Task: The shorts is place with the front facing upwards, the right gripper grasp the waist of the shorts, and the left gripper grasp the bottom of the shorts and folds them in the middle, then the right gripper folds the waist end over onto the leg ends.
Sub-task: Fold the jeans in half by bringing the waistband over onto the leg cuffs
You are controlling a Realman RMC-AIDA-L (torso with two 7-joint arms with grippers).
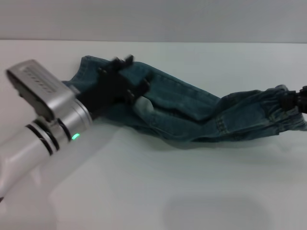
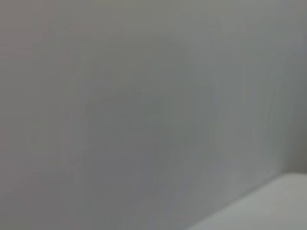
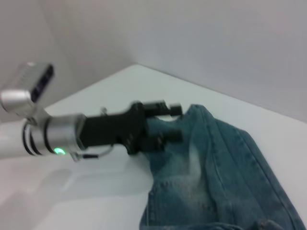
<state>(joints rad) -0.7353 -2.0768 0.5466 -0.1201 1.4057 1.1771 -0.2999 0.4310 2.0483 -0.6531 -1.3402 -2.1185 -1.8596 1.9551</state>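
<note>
The blue denim shorts (image 1: 192, 110) hang from my right gripper, their left part lying on the white table (image 1: 158, 191). My left gripper (image 1: 130, 76), on the arm with the green light, is part open by the leg-hem end of the shorts at the left. The hems themselves are bunched behind its black fingers (image 1: 144, 87). At the right edge of the head view only a black tip of my right gripper (image 1: 300, 100) shows, shut on the ruffled elastic waist (image 1: 273, 103). The right wrist view shows the left gripper (image 3: 168, 122) part open by the shorts (image 3: 225, 177).
The table's far edge meets a grey wall (image 1: 153, 19) behind the shorts. The left wrist view shows only that wall (image 2: 144, 105) and a corner of the table (image 2: 273, 206).
</note>
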